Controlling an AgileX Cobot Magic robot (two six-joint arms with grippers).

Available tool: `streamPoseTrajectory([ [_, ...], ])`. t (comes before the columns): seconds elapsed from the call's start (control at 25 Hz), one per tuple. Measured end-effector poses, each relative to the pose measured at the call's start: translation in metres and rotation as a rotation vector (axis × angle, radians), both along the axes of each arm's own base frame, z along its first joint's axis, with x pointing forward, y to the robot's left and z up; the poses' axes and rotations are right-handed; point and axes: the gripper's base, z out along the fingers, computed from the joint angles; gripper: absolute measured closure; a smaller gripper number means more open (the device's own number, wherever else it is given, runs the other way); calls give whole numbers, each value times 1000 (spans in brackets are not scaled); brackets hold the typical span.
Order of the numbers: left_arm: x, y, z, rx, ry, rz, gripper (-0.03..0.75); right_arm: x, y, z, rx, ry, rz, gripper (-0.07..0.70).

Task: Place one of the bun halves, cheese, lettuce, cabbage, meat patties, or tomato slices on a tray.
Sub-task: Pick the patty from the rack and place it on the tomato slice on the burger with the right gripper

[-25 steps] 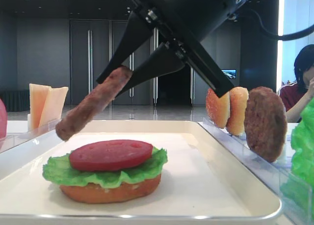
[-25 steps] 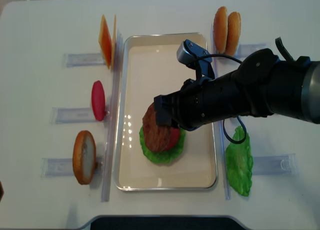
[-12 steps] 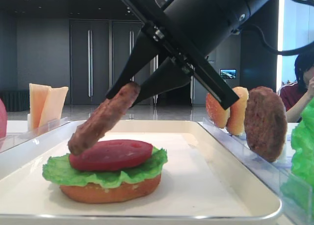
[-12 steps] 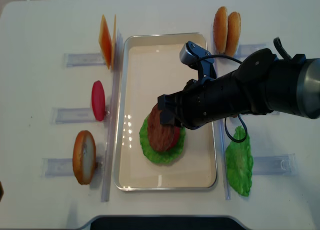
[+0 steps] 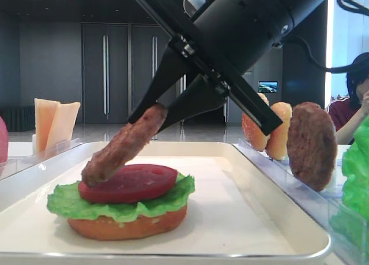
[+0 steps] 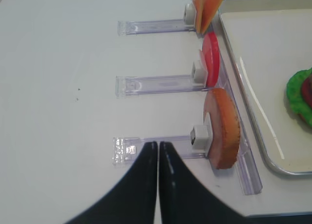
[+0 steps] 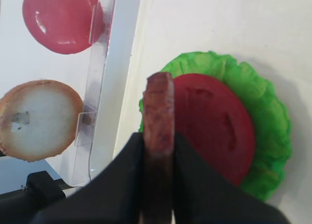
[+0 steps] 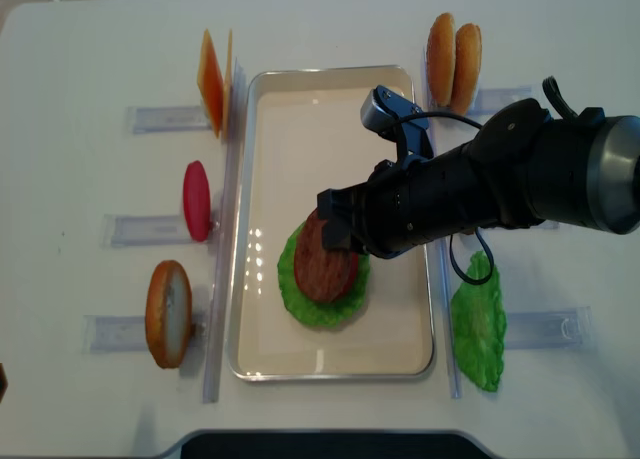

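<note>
My right gripper [image 5: 147,116] is shut on a brown meat patty [image 5: 118,149], which hangs tilted over the cream-white tray [image 8: 330,71]. The patty's lower end rests on a red tomato slice [image 5: 130,183], which lies on green lettuce [image 5: 66,200] over a bun half [image 5: 127,226]. In the right wrist view the patty [image 7: 159,102] stands edge-on between the black fingers, over the tomato slice [image 7: 214,126]. My left gripper [image 6: 157,143] is shut and empty, over the table left of the tray, near a bun half [image 6: 224,129] standing in a clear holder.
Clear holders left of the tray carry cheese [image 8: 212,69], a tomato slice [image 8: 196,201] and a bun half [image 8: 168,312]. On the right are two bun halves [image 8: 452,47], another patty [image 5: 311,144] and a lettuce leaf [image 8: 478,324]. A person [image 5: 357,97] sits at the far right.
My right gripper has come down with the patty. The patty's lower end, earlier clear above the stack, now lies on the tomato slice. The left gripper has not moved.
</note>
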Motion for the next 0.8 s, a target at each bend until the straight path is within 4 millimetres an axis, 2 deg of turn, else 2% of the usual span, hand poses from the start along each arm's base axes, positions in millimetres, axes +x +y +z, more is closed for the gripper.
streamPoseTrajectory([
  [0.6, 0, 0, 0, 0, 0, 0, 716, -1, 5, 7, 98, 22, -1, 496],
  [0.8, 0, 0, 0, 0, 0, 0, 716, 0, 6, 1, 84, 24, -2, 496],
])
